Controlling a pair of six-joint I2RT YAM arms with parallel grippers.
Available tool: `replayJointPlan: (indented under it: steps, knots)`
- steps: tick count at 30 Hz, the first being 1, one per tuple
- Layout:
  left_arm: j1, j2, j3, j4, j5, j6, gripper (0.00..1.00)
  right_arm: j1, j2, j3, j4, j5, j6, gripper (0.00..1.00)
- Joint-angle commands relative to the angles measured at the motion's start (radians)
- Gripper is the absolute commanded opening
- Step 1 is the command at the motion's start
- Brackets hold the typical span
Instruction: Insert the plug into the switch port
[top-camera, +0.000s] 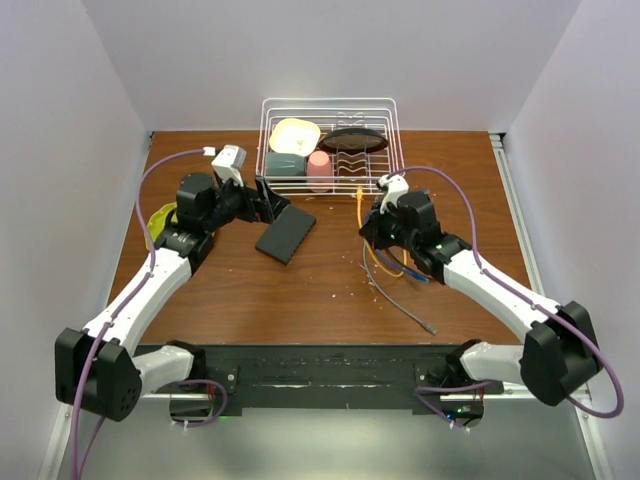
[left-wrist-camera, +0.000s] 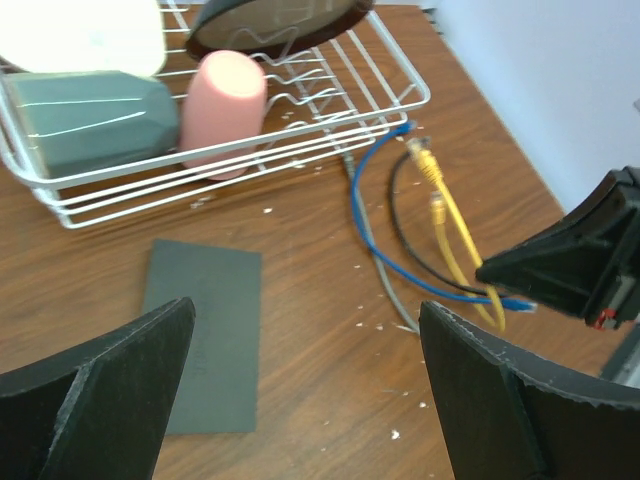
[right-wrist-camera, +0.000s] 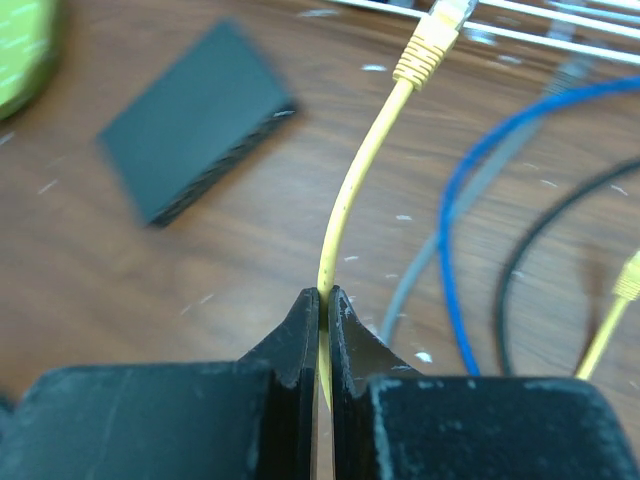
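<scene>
From above, the switch (top-camera: 286, 235) is a flat, dark grey rectangular box lying at a slant on the brown surface (top-camera: 300, 290), left of centre and in front of the white wire dish rack (top-camera: 263, 120). Its top is plain and matte. The left hand (top-camera: 268, 203) hovers just beside its far corner with the fingers spread wide and nothing between them. Well apart to the right, the right hand (top-camera: 370, 232) is clenched on a yellow cable (top-camera: 362, 215) whose plug (top-camera: 359, 192) points towards the rack. A grey cable (top-camera: 405, 305) trails towards the near edge.

The left wrist camera shows the box as a plain dark slab — its edges reveal no sockets from here — lying flat nearer the left finger (left-wrist-camera: 110, 385). A pink cup (left-wrist-camera: 225, 110) and a grey-green cup (left-wrist-camera: 90, 120) lie in the rack. Blue (left-wrist-camera: 365, 225) and black (left-wrist-camera: 400, 230) cables curl beside two yellow plugs.

In the right wrist view, the two fingers (right-wrist-camera: 295, 345) pinch the yellow cable tightly; it arcs up to the clear-tipped plug (right-wrist-camera: 432, 45). The box sits to the upper left — blurred, its narrow edge looks ribbed, and no port can be told.
</scene>
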Motion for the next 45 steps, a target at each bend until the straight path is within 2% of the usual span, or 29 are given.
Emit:
replayJointPlan:
  steps: [1, 3, 7, 10, 18, 27, 30, 34, 35, 36, 38, 39, 42, 43, 44, 45]
  knots:
    - [0.006, 0.033, -0.013, 0.166, 0.134, -0.093, 1.00, 0.034, -0.077, -0.033, 0.072, -0.313, -0.133, 0.00]
    - [0.006, 0.055, -0.016, 0.197, 0.178, -0.133, 1.00, 0.054, -0.097, -0.035, 0.074, -0.366, -0.154, 0.00]
    - [0.004, 0.086, -0.054, 0.375, 0.281, -0.254, 1.00, 0.074, -0.104, -0.033, 0.080, -0.510, -0.148, 0.00]
    - [-0.002, 0.116, -0.077, 0.459, 0.332, -0.314, 0.99, 0.095, -0.120, -0.035, 0.117, -0.524, -0.131, 0.00]
    - [-0.039, 0.136, -0.060, 0.434, 0.300, -0.298, 0.94, 0.114, -0.143, -0.029, 0.160, -0.533, -0.087, 0.00]
    - [-0.086, 0.184, -0.036, 0.452, 0.324, -0.297, 0.82, 0.123, -0.156, -0.020, 0.167, -0.538, -0.073, 0.00]
    - [-0.092, 0.201, -0.024, 0.469, 0.359, -0.301, 0.70, 0.123, -0.167, -0.018, 0.173, -0.519, -0.062, 0.00]
    - [-0.092, 0.201, -0.020, 0.487, 0.379, -0.307, 0.59, 0.123, -0.169, -0.006, 0.180, -0.521, -0.047, 0.00]
    - [-0.092, 0.198, -0.033, 0.507, 0.382, -0.316, 0.50, 0.125, -0.167, -0.003, 0.175, -0.519, -0.048, 0.00]
    - [-0.092, 0.196, -0.039, 0.544, 0.389, -0.337, 0.29, 0.125, -0.163, 0.000, 0.169, -0.519, -0.050, 0.00]
    - [-0.092, 0.201, -0.039, 0.569, 0.413, -0.354, 0.07, 0.123, -0.149, 0.010, 0.154, -0.512, -0.055, 0.00]
    - [-0.092, 0.201, -0.039, 0.582, 0.422, -0.369, 0.00, 0.126, -0.143, 0.013, 0.149, -0.510, -0.055, 0.00]
    - [-0.091, 0.182, -0.036, 0.582, 0.425, -0.376, 0.00, 0.128, -0.143, 0.019, 0.135, -0.464, -0.044, 0.02]
    - [-0.092, 0.172, -0.037, 0.579, 0.418, -0.373, 0.00, 0.128, -0.144, 0.023, 0.128, -0.450, -0.045, 0.08]
    - [-0.092, 0.149, -0.039, 0.573, 0.396, -0.370, 0.00, 0.128, -0.153, 0.025, 0.120, -0.438, -0.050, 0.23]
    - [-0.092, 0.133, -0.040, 0.553, 0.384, -0.357, 0.00, 0.129, -0.161, 0.025, 0.117, -0.415, -0.055, 0.34]
